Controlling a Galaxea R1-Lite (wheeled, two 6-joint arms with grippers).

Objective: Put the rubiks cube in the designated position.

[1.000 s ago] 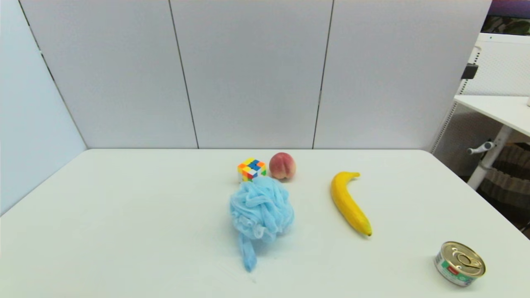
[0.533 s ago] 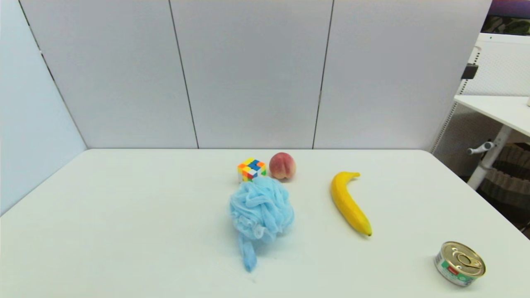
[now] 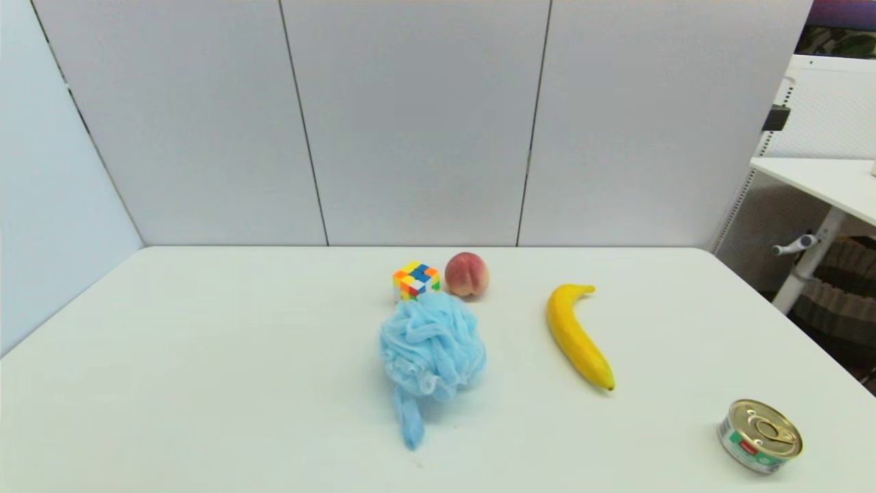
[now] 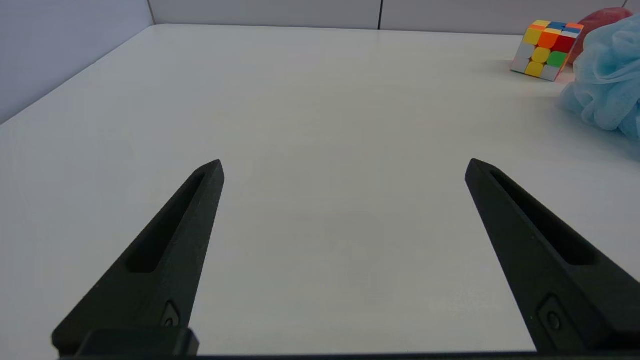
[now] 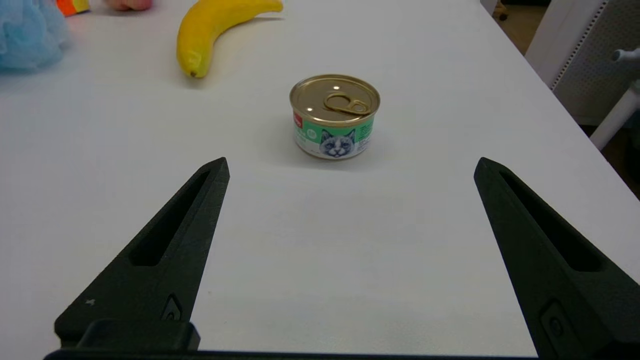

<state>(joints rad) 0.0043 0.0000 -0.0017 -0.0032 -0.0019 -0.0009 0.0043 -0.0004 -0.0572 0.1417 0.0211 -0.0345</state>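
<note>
The cube (image 3: 415, 280) is being seen toward the far middle of the white table (image 3: 205, 356), resting flat with nothing gripping it; it is being flanked by a peach (image 3: 467, 274) just beside it on the right, and a blue bath pouf (image 3: 432, 346) is sitting directly in front of it, hiding its lower edge in the head view. A banana (image 3: 577, 335) is lying farther right, well apart from the peach, and a tin (image 3: 759, 435) with a pull-ring lid is standing near the table's front right corner. Neither arm is being shown in the head view. The left gripper (image 4: 344, 167) is being held low over bare tabletop at the left side, its fingers (image 4: 165, 250) spread wide with nothing between them — the cube (image 4: 546, 49) and the pouf (image 4: 602, 80) are being seen well beyond it. The right gripper (image 5: 350, 165) is likewise being held with fingers (image 5: 165, 250) wide apart and empty, the tin (image 5: 335, 116) standing just beyond its tips, the banana (image 5: 212, 30) farther off
</note>
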